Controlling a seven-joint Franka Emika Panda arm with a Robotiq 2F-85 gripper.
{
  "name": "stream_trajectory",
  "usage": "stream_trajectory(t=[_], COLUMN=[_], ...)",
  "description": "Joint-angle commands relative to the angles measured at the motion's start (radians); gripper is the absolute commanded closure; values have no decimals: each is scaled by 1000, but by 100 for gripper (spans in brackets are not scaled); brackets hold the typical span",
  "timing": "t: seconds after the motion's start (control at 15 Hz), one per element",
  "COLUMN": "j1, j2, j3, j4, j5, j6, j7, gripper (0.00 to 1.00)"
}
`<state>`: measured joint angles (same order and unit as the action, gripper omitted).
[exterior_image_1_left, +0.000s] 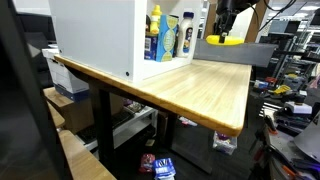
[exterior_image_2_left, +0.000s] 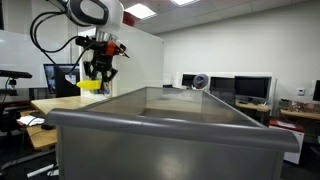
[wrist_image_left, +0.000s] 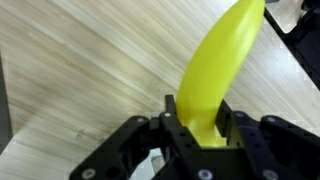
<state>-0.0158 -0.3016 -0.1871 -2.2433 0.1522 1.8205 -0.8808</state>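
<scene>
A yellow banana-shaped object (wrist_image_left: 215, 70) is clamped between the fingers of my gripper (wrist_image_left: 197, 108), its long end pointing up and away over the wooden table (wrist_image_left: 80, 70). In both exterior views the gripper (exterior_image_1_left: 225, 30) (exterior_image_2_left: 97, 72) hangs above the table with the yellow object (exterior_image_1_left: 222, 41) (exterior_image_2_left: 90, 86) under it, lifted off the surface. The jaws are shut on its thicker end.
A white cabinet (exterior_image_1_left: 95, 35) stands on the table (exterior_image_1_left: 200, 85), with a yellow bottle, a white bottle with a blue cap and a blue box (exterior_image_1_left: 170, 38) inside it. A large grey bin (exterior_image_2_left: 170, 135) fills the foreground in an exterior view. Monitors and clutter lie beyond the table.
</scene>
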Motion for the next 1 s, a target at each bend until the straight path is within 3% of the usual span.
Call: stream_trajectory(t=[0.0,0.53,0.93], j1=[-1,0,-30], j2=[-63,-77,23], j3=[0,-15,-40], j4=[-78,-126,-158], j5=[8,39,85], j6=[74,119,365], j7=[-74,-81,10], gripper=[85,85,85])
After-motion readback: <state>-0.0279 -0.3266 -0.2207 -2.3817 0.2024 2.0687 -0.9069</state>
